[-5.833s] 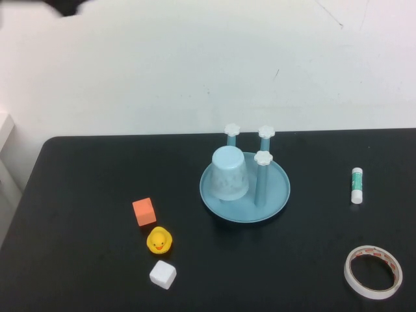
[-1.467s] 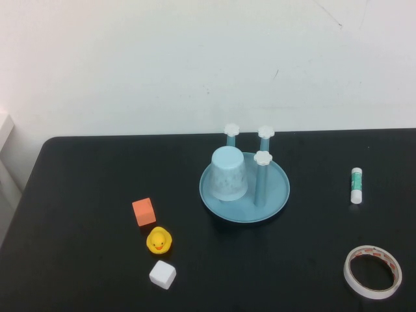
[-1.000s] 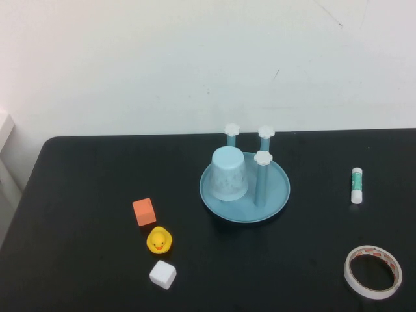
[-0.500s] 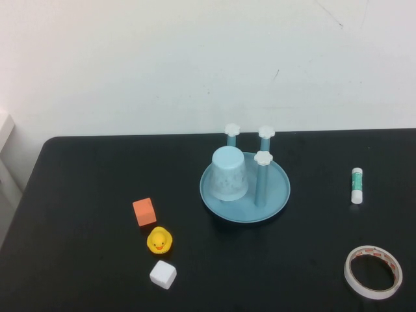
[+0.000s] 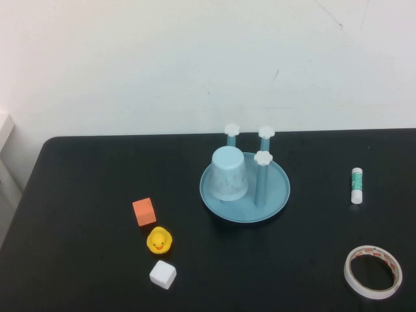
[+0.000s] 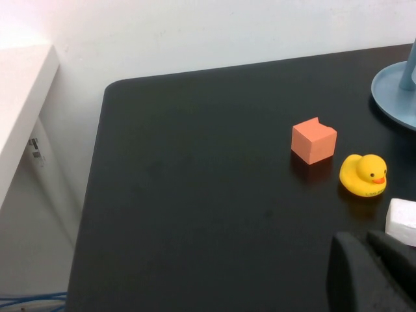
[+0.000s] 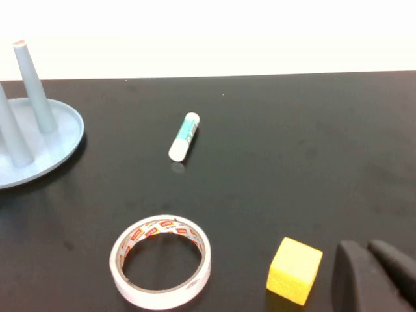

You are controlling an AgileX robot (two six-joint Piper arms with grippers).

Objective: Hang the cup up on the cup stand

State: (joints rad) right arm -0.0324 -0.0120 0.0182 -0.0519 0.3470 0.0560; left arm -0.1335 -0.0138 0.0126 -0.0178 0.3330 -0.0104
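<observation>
My left gripper (image 6: 374, 273) is closed on nothing, low over the near part of the black table (image 6: 195, 195). Just ahead of it: white cube (image 6: 403, 221), then yellow duck (image 6: 364, 175), then orange cube (image 6: 314, 140). Out to its side the bare tabletop runs wide to the table's left edge.

My right gripper (image 7: 377, 276) is closed too, empty. Yellow block (image 7: 294, 270) sits just beside it, tape roll (image 7: 160, 260) further over, glue stick (image 7: 184, 136) beyond that. Bare tabletop ahead to the far edge.

Past both grippers, mid-table: the cup (image 5: 229, 173) sits upside down over one post of the cup stand (image 5: 276, 195).
</observation>
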